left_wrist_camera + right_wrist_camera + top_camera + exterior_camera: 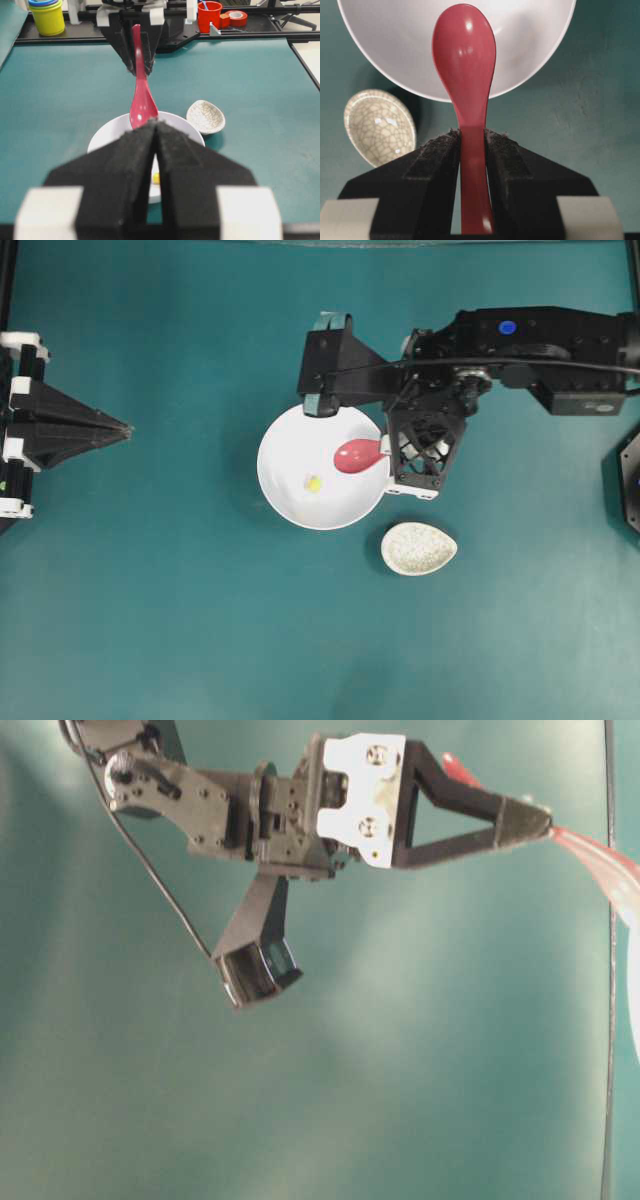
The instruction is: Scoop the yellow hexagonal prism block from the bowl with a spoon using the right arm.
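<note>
The right gripper (472,145) clamps the spoon (465,65) by its handle above the bowl (285,495); the yellow hexagonal prism block (314,483) lies inside, apart from the scoop; a steep dip could nudge it away.

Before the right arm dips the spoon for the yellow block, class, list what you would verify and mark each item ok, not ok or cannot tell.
1. Right gripper clamped on the spoon handle: ok.
2. Scoop over the bowl: ok.
3. Yellow block lying inside the bowl: ok.
4. Block already in the scoop: not ok, it lies beside it.
5. Left gripper shut, away from the bowl: ok.
6. Speckled dish apart from the bowl: ok.
</note>
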